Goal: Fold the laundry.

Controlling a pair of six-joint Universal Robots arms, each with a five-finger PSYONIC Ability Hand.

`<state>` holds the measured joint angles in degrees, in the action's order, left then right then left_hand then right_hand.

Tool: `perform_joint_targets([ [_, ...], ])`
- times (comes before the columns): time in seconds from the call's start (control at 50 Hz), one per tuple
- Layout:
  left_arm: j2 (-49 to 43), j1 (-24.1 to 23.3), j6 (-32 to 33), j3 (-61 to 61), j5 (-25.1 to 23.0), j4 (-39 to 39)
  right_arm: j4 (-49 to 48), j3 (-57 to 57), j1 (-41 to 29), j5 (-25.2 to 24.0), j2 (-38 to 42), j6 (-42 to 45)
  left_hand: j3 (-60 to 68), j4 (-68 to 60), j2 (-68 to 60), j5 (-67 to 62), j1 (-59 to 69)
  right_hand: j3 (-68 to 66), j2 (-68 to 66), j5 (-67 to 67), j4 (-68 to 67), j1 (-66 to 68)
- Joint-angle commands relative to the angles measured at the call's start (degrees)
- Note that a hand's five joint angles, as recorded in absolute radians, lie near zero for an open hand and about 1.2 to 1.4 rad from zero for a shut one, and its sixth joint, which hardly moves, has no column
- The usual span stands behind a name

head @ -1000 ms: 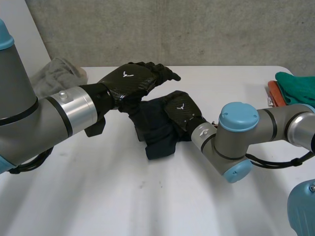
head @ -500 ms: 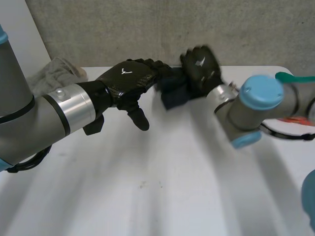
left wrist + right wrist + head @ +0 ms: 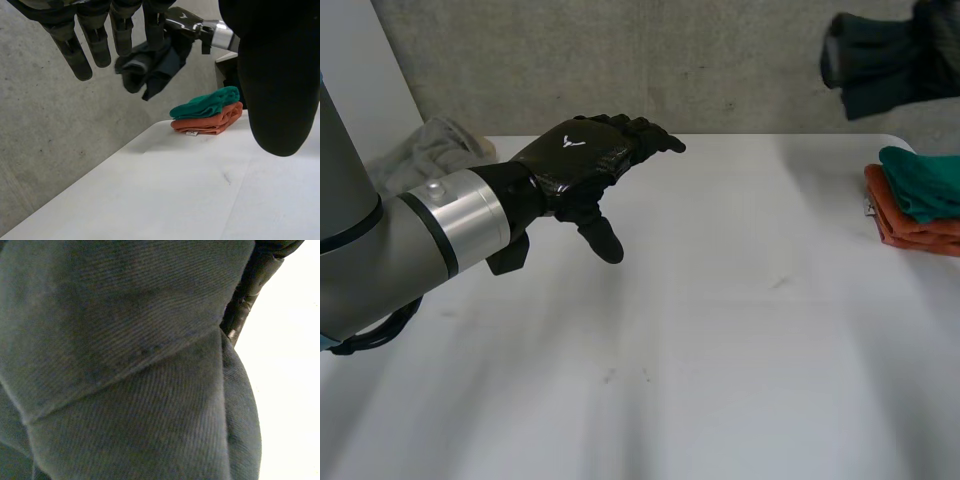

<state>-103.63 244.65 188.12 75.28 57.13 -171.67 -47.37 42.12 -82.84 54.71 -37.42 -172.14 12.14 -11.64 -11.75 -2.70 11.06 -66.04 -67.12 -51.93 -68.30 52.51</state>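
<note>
My left hand [image 3: 582,160] hovers open over the white table [image 3: 720,360] at the back left of its middle, fingers straight and thumb hanging down. In its wrist view the straight fingers [image 3: 95,40] hold nothing. My right hand [image 3: 938,35] is raised high at the far right, shut on a folded dark navy cloth [image 3: 875,60]. From the left wrist the same dark cloth [image 3: 150,67] hangs bunched from the right hand [image 3: 182,22], in the air above the table. The right wrist view looks straight onto the dark cloth [image 3: 125,365], with a finger [image 3: 250,285] at its edge.
A folded green cloth [image 3: 920,180] lies on a folded orange one [image 3: 910,225] at the table's right edge; the stack [image 3: 207,112] lies below and beyond the carried cloth. A crumpled grey garment [image 3: 430,150] lies at the back left corner. A concrete wall stands behind.
The right hand closed on the dark cloth at the table's middle, lifted it and swung it up to the far right. The left hand stayed in place, open.
</note>
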Motion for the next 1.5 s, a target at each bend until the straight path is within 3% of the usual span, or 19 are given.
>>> perform_joint_targets([
  [0.02,-0.1,0.1,0.1,0.1,0.0,-0.2,-9.1,0.7,7.0,-3.7,5.3,-8.8,-1.1,0.6,0.7,1.6,0.0,-14.0,-12.9,-18.1,-11.7,27.5],
  [0.3,0.1,1.1,0.0,0.1,0.2,-1.3,-9.9,5.2,15.4,-10.8,11.8,-13.1,-1.1,0.6,0.7,1.6,0.0,-14.0,-12.9,-18.1,-11.7,27.5],
  [0.48,0.0,1.1,0.0,0.1,0.2,-1.3,-10.1,10.2,16.0,-14.4,11.8,-13.4,-1.1,0.6,0.7,1.6,0.0,-14.0,-12.9,-18.1,-11.7,27.5],
  [0.5,-0.1,1.1,0.0,0.1,0.2,-1.3,-9.9,10.6,16.0,-14.5,11.8,-13.3,-1.1,0.6,0.7,1.6,0.0,-12.4,-11.3,-16.5,-10.1,25.9],
  [0.52,0.0,1.1,0.0,0.0,0.2,-1.3,-9.7,11.7,16.0,-14.5,11.4,-13.1,-1.1,0.6,0.7,1.6,0.0,32.8,33.9,28.7,35.1,-19.3],
  [0.54,-0.1,1.1,0.0,0.0,0.2,-1.3,-9.7,12.5,16.0,-14.2,11.1,-13.0,-1.1,0.6,0.7,1.6,0.0,56.0,57.1,51.9,58.3,-42.5],
  [0.74,0.4,1.0,0.0,0.0,0.2,-1.3,-3.4,23.3,21.2,-13.7,-5.5,-12.4,-1.2,0.7,0.9,1.8,-0.2,56.0,57.1,51.9,58.3,-42.5],
  [0.9,1.2,1.3,0.0,-0.1,0.2,-1.3,7.3,32.6,29.7,-13.5,-18.4,0.0,-1.4,0.9,1.0,2.0,-0.3,56.0,57.1,51.9,58.3,-42.5],
  [0.98,1.3,1.3,0.0,-0.1,0.2,-1.4,9.9,33.0,32.8,-7.8,-20.8,10.6,-1.6,1.1,1.2,2.1,-0.5,56.0,57.1,51.9,58.3,-42.5],
  [1.0,1.3,1.3,0.0,-0.1,0.2,-1.4,10.3,32.6,33.4,-1.8,-21.1,14.9,-1.6,1.1,1.2,2.1,-0.5,56.0,57.1,51.9,58.3,-42.5],
  [1.06,1.3,1.2,-0.1,-0.3,0.2,-1.3,10.1,30.3,33.5,7.9,-22.0,20.2,-1.6,1.1,1.2,2.1,-0.5,56.0,57.1,51.9,58.3,-42.5],
  [1.1,1.3,1.3,-0.1,-0.5,0.2,-1.4,10.5,28.4,31.8,15.1,-23.7,23.2,-1.6,1.1,1.2,2.1,-0.5,56.0,57.1,51.9,58.3,-42.5],
  [1.16,1.3,1.4,-0.2,-0.6,0.2,-1.6,10.2,27.3,24.2,17.5,-27.8,20.5,-1.8,1.3,1.4,2.3,-0.7,56.0,57.1,51.9,58.3,-42.5],
  [1.24,1.9,2.5,-0.9,-0.7,1.1,-3.2,9.8,29.3,14.2,16.0,-33.4,11.3,-1.6,1.1,1.2,2.1,-0.5,56.0,57.1,51.9,58.3,-42.5],
  [1.32,2.6,5.0,-2.9,-0.6,5.7,-7.6,9.7,34.9,4.1,13.3,-39.7,2.2,0.1,-0.6,-0.5,0.5,1.2,56.0,57.1,51.9,58.3,-42.5],
  [1.38,2.9,8.4,-4.6,-0.9,11.8,-12.8,9.5,40.6,-4.9,11.8,-42.8,-1.8,-1.1,0.6,0.7,1.6,0.0,56.0,57.1,51.9,58.3,-42.5],
  [1.46,0.5,15.6,-4.5,-3.8,18.4,-19.9,10.0,47.5,-16.3,11.6,-42.7,-2.2,-1.2,0.7,0.9,1.8,-0.2,56.0,57.1,51.9,58.3,-42.5],
  [1.5,-3.0,18.7,-4.3,-5.7,18.3,-21.2,10.4,51.5,-21.6,11.8,-42.2,-0.4,-1.2,0.7,0.9,1.8,-0.2,56.0,57.1,51.9,58.3,-42.5],
])
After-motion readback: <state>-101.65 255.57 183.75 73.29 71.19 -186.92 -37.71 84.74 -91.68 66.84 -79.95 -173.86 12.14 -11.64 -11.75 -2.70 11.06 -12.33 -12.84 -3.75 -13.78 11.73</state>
